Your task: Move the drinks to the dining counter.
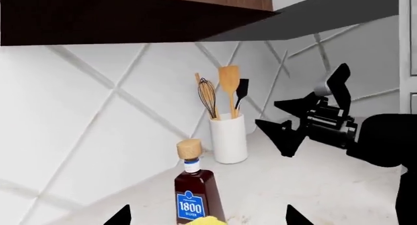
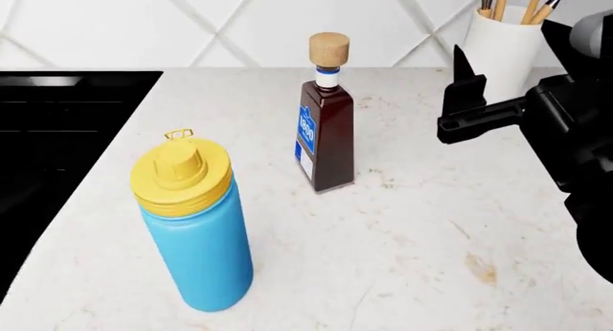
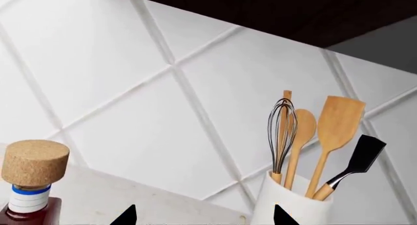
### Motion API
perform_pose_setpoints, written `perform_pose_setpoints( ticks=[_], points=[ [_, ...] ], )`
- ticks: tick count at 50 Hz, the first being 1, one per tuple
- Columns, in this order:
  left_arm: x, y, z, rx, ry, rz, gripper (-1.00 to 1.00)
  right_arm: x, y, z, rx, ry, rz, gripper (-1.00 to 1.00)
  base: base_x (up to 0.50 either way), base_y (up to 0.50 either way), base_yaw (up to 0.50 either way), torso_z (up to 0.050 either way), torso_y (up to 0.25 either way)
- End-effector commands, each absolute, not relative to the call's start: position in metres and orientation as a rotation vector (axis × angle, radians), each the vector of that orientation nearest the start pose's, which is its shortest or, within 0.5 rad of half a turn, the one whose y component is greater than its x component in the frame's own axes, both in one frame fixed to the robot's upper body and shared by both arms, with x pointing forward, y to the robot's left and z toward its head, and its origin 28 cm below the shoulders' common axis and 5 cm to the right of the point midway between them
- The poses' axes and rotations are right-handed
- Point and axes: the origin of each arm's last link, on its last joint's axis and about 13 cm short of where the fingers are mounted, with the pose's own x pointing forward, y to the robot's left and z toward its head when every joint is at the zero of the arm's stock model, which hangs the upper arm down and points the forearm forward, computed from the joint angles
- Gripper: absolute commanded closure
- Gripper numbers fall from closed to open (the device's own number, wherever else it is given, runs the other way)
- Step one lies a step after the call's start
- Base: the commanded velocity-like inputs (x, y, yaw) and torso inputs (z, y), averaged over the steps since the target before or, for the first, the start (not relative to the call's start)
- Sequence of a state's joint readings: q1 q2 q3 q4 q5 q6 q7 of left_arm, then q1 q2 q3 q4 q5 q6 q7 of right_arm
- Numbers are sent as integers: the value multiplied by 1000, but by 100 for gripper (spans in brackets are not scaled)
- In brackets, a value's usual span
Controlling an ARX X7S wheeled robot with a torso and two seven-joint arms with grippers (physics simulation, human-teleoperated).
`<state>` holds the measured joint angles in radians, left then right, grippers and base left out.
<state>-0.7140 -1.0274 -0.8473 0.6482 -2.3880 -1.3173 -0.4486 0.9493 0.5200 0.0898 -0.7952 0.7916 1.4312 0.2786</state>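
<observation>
The liquor bottle (image 2: pixel 324 123) stands upright on the tabletop (image 2: pixel 431 223), the flask (image 2: pixel 192 227) nearer the camera. The right gripper (image 2: pixel 469 105), fingers spread (empty), hovers just beside the liquor bottle, toward the utensil holder (image 2: pixel 503 47).

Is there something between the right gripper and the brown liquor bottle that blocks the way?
Nothing visible does. In the head view, only bare marble worktop lies between the right gripper and the liquor bottle. The utensil holder stands behind the gripper, and the blue flask is nearer the camera, off the line.
</observation>
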Motion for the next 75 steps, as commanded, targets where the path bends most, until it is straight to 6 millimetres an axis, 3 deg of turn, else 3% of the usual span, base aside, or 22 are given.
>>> perform_pose_setpoints(
  ticks=[1,24,33,44,53,75],
  points=[
    [81,318,320,115,-224,-861,-100,224,-155,292,-268,-244,79,-100,0,0,0,0,0],
    [81,315,319,134,-191,-856,-100,223,-156,292,-270,-244,78,-100,0,0,0,0,0],
    [86,318,309,127,-137,-792,-100,224,-155,290,-269,-239,81,-100,0,0,0,0,0],
    [76,322,307,127,-144,-780,-100,224,-154,292,-274,-241,84,-100,0,0,0,0,0],
    [85,321,299,118,-121,-782,-100,223,-156,291,-274,-238,81,-100,0,0,0,0,0],
    [71,326,298,118,-129,-750,-100,224,-154,288,-274,-229,90,-100,0,0,0,0,0]
  ],
)
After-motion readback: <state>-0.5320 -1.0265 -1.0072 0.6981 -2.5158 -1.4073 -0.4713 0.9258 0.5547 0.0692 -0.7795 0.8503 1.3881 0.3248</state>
